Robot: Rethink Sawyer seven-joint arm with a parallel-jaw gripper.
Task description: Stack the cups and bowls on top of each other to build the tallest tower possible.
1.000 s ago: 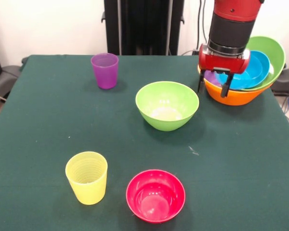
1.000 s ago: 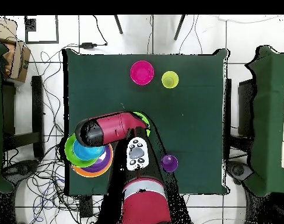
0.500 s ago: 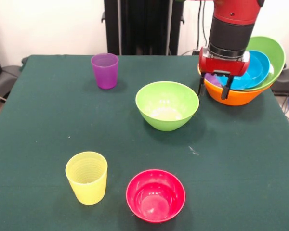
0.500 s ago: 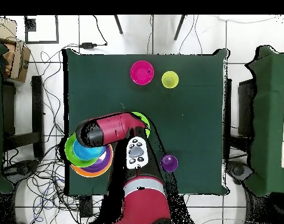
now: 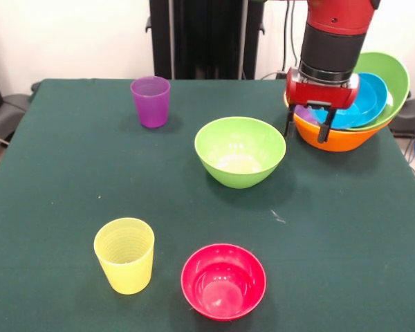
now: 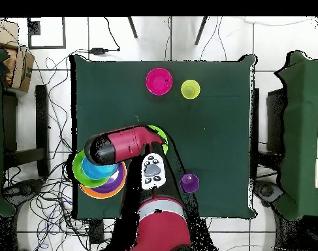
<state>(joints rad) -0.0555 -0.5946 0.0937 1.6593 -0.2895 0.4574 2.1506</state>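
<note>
- Hanging just in front of the tower (image 5: pixel 353 114), the gripper (image 5: pixel 306 129) has its two dark fingers (image 5: pixel 323 127) spread apart with nothing between them.
- That tower sits at the table's (image 5: pixel 69 180) far right corner: a large orange bowl (image 5: pixel 332 138) as base, with a purple bowl (image 5: pixel 304 113), blue bowls (image 5: pixel 363 104) and a lime green one (image 5: pixel 394 76) nested in it, all tipped rather than level.
- Loose pieces are a lime green bowl (image 5: pixel 240 151) near the middle, just beside the gripper; a pink-red bowl (image 5: pixel 223 280) and the ribbed yellow cup (image 5: pixel 124 254) at the near edge; and the purple cup (image 5: pixel 151 101) at the far side, well apart from the pile.
- From above, the arm (image 6: pixel 122 145) lies across the pile (image 6: pixel 99 171) and hides most of the middle green bowl (image 6: pixel 160 134).
- My worry: the fingers hang level with the orange rim, so a sideways swing could knock the leaning pile, which stands near the table's edge.
- Reaching for the green bowl, a spread finger could land on its rim and tip or skate it away.
- Adding any bowl onto that tilted nest may let it slide off.
</note>
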